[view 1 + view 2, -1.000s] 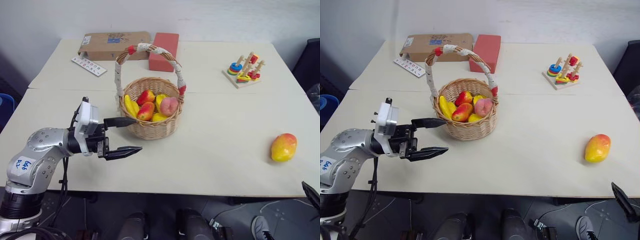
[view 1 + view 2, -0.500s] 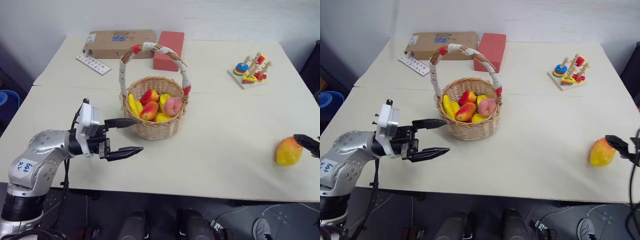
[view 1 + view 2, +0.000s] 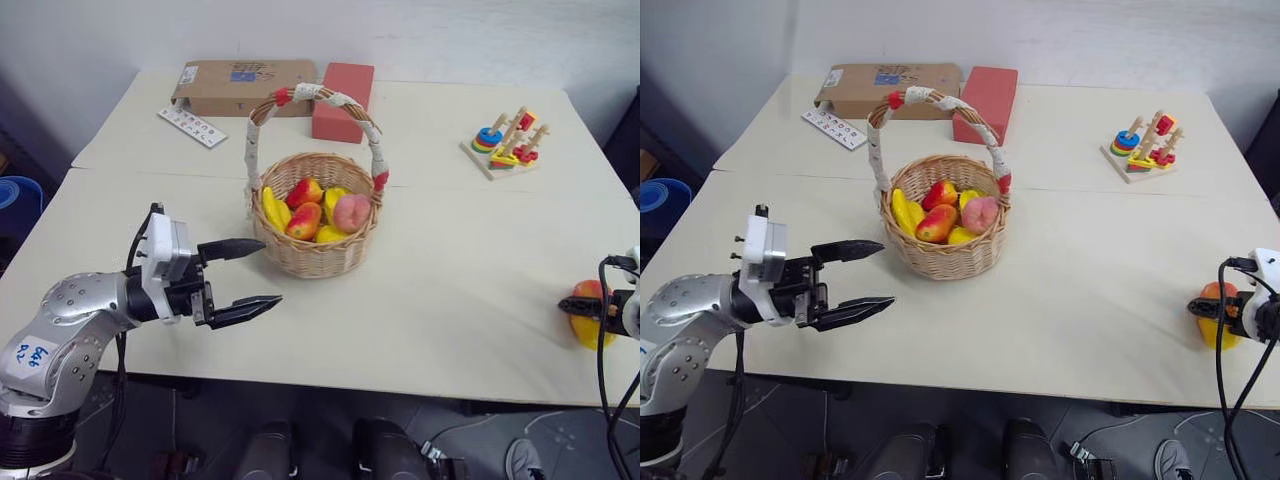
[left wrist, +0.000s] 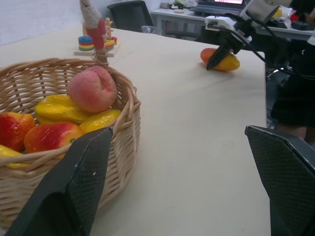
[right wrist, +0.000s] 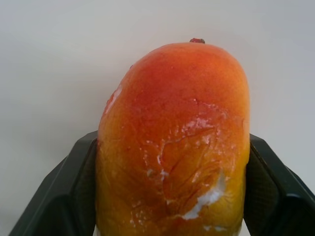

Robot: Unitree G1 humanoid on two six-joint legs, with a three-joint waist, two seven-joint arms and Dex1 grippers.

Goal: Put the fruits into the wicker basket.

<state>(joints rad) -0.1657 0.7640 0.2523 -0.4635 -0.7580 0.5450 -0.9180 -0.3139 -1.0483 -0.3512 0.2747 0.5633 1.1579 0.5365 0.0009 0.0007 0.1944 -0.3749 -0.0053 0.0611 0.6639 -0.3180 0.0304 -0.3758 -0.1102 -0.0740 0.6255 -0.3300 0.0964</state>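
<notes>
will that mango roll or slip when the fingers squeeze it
The mango is oval with a rounded, glossy-looking skin, so it could squirt out from between the flat black fingers. It lies lengthwise on the bare table, so a nudge would probably roll it. It looks rigid.

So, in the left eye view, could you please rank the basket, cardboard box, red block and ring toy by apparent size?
1. Basket, nearest the camera.
2. Cardboard box, farther back, so its true size is unsure.
3. Red block and ring toy look alike; not ranked.
</notes>
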